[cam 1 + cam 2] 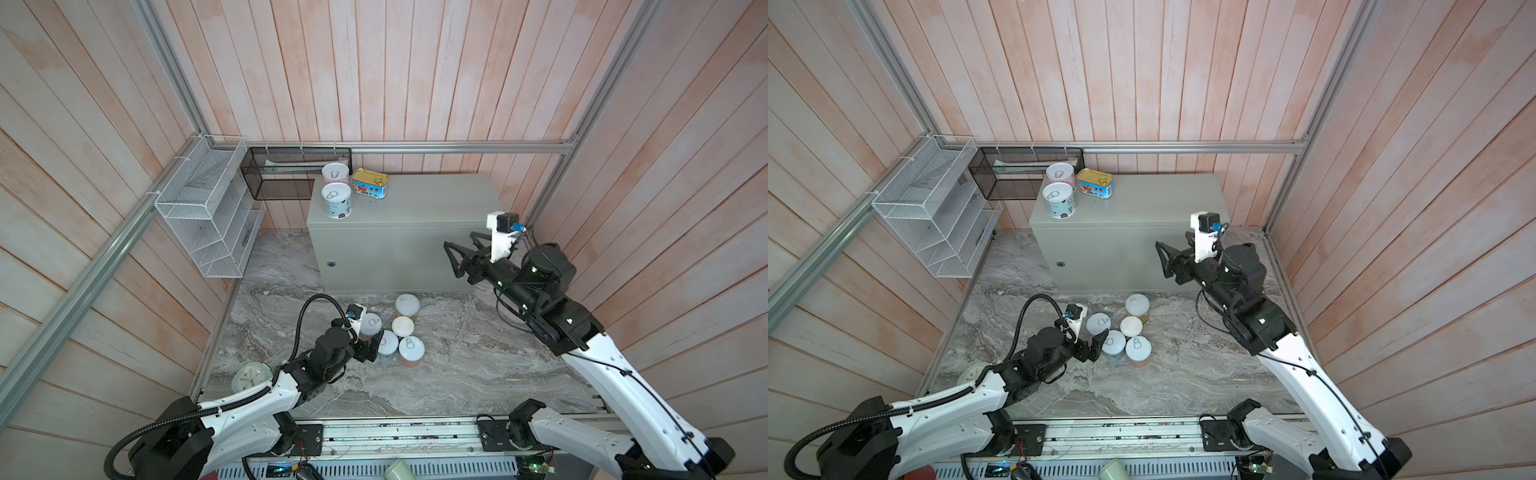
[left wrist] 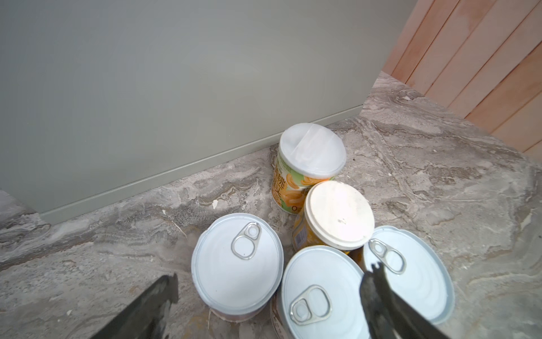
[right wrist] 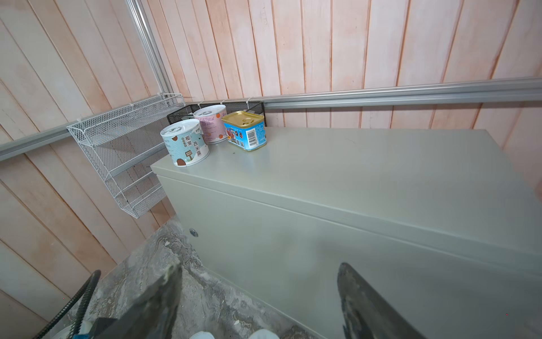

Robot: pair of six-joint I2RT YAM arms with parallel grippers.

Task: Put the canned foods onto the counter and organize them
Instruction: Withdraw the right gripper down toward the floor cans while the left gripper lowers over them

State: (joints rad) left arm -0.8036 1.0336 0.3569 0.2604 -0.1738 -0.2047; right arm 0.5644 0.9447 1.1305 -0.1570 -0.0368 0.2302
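Left claw [image 1: 1091, 348], spread wide, hovers over the cans [image 1: 1139, 348]; right claw [image 3: 259, 267], released and empty, faces the table [image 3: 352, 164].

3 cans [image 1: 1059, 199] are sitting on counter [image 1: 1163, 199], far-left corner; L gripper [image 1: 1094, 347], jaws apart, is hovering beside 5 floor cans [image 1: 1113, 341], poss. touching one.

Grey-green box table [image 1: 436, 199] stood on the marble surface [image 1: 457, 361], back near the wall. On its top, far-left corner, all upright:
- pink can [image 1: 335, 173] at the back
- blue-label can [image 1: 336, 200] just in front of it
- gold tin [image 1: 370, 183] beside the pink one

Rest of the top was bare. On the marble in front of the table, five cans bunched close:
- white-lidded can [image 1: 407, 305]
- cream-lidded can [image 1: 402, 326]
- three pull-tab cans [image 1: 372, 324], [image 1: 388, 344], [image 1: 411, 348]

Small clock [image 1: 251, 376] sat near the front-left edge.
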